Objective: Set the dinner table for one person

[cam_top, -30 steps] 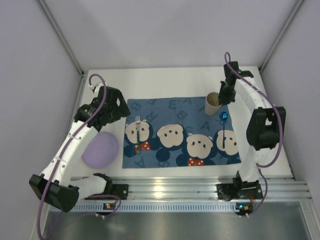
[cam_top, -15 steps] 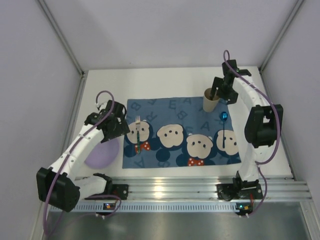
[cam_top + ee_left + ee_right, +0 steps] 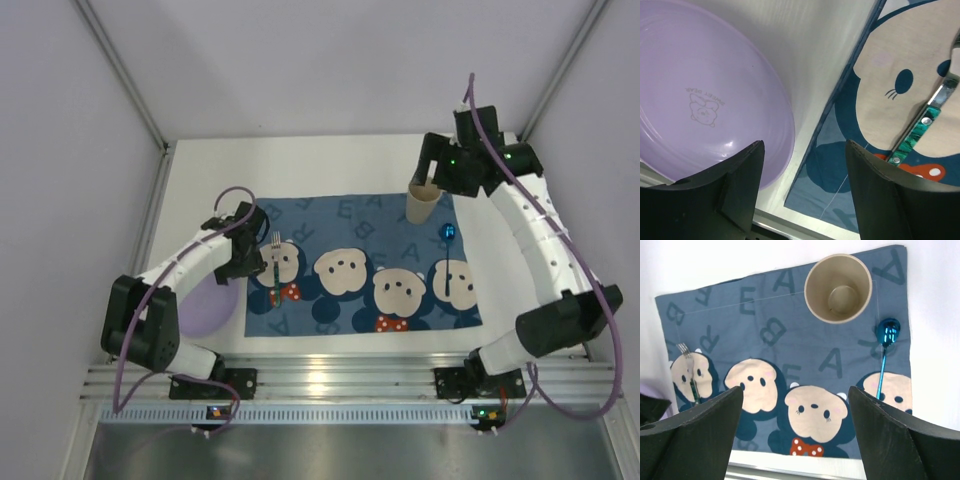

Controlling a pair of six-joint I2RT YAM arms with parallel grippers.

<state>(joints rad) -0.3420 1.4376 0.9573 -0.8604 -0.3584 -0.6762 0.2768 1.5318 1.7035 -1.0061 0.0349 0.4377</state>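
Left wrist view. Item: left gripper [image 3: 804, 150], jaws wide, empty, over the purple plate's [image 3: 705, 100] right rim. Plate lies on white bench [image 3: 810, 55], just left of placemat [image 3: 840, 175]. You should straddle that rim squarely before closing. Plate's left side cut off; gripper height unclear.

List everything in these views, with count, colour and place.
dinner table: one, white, under everything.
placemat: one, blue with cartoon mice, mid-table.
cup: one, beige, upright at the placemat's far right corner.
spoon: one, shiny blue, on the placemat near the cup.
fork: one, green handle, on the placemat's left side.
plate: one, lilac, on the table left of the placemat.
left gripper: one, black, open, over the plate's edge.
right gripper: one, black, open, above the placemat.
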